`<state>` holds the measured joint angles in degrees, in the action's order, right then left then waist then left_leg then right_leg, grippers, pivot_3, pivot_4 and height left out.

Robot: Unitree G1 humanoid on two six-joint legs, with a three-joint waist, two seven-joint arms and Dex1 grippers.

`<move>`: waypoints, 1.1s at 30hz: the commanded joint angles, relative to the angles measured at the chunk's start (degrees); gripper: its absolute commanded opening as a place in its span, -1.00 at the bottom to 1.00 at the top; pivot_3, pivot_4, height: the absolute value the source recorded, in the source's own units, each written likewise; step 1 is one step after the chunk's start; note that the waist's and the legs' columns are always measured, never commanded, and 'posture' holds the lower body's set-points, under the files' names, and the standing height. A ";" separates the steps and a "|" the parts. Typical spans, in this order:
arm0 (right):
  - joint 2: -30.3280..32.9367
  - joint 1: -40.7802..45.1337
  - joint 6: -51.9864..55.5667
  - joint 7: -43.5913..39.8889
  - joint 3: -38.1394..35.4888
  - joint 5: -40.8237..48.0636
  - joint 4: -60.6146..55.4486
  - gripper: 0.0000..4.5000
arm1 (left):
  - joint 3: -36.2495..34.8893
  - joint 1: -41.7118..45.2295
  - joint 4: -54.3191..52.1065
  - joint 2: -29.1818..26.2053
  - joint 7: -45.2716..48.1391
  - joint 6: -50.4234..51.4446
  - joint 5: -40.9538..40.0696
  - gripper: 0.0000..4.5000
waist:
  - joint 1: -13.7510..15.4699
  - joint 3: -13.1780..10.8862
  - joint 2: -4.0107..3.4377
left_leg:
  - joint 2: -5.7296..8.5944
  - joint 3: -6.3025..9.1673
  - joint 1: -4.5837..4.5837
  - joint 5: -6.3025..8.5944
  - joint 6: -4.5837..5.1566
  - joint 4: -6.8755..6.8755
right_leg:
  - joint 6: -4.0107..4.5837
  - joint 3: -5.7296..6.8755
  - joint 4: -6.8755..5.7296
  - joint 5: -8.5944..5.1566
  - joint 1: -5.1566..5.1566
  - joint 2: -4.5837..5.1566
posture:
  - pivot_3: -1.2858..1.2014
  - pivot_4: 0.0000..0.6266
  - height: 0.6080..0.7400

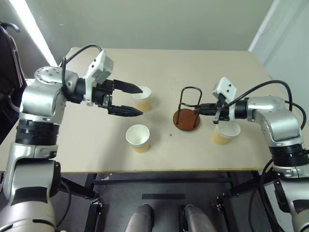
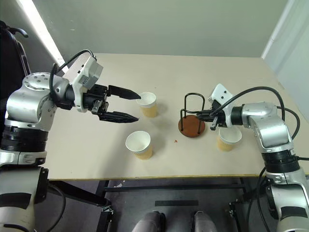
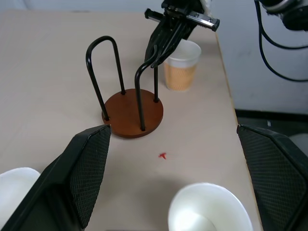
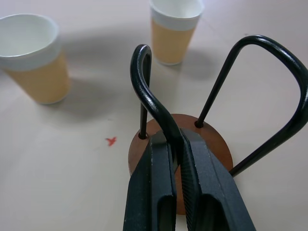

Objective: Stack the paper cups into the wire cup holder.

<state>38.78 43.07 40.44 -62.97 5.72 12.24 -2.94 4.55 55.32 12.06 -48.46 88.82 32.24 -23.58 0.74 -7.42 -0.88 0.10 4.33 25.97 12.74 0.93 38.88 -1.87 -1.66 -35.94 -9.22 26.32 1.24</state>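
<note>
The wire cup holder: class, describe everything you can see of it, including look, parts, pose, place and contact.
The wire cup holder is a round reddish-brown disc, wood by the look of it, with two thin black wire loops rising upright from it. It stands empty on the tan table, between two paper cups on one side and a third on the other. The right claw is shut on one loop.

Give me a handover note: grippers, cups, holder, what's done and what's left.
Left gripper: open, raised beside the far cup, holding nothing.
Right gripper: shut on a wire loop of the holder.
Cups: far cup and near cup stand left of the holder, third cup on its right, all upright on the table.
Done: nothing stacked; holder empty.
Left: all three cups.
</note>
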 commanded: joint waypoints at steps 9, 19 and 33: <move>2.32 -1.79 1.17 0.18 0.41 3.13 -7.86 -0.99 | 0.45 -2.39 -7.38 -5.61 3.61 3.09 -3.37 1.00 | 0.04 0.00 0.00 | 0.00 0.01 -0.02 -0.02 0.03 0.06 | 0.16 0.00 -0.02 -0.10 -0.05 0.00 | 0.03 -0.52 1.00; 4.53 -4.95 0.69 -0.36 1.68 4.42 -11.51 -0.99 | 1.10 -3.28 -8.89 -7.00 3.68 3.74 -4.93 1.00 | -0.08 0.00 0.00 | -0.01 0.01 -0.04 -0.02 0.04 0.08 | 0.17 -0.01 -0.03 -0.11 -0.07 -0.01 | 0.03 -0.52 1.00; 5.21 -6.98 -3.53 -2.41 3.03 4.30 -10.18 -0.99 | 1.53 -3.66 -9.79 -7.66 3.14 3.98 -5.48 1.00 | -0.07 0.00 0.00 | -0.01 0.01 -0.04 -0.01 0.05 0.09 | 0.25 -0.01 -0.02 -0.16 -0.08 -0.01 | 0.03 -0.52 1.00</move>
<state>43.13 36.00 38.67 -64.56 9.05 16.14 -12.57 7.12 51.42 4.18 -55.17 90.21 35.73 -28.25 0.67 -7.42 -0.87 0.09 4.34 25.93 12.72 0.98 38.97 -1.62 -1.67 -35.96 -9.37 26.23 1.23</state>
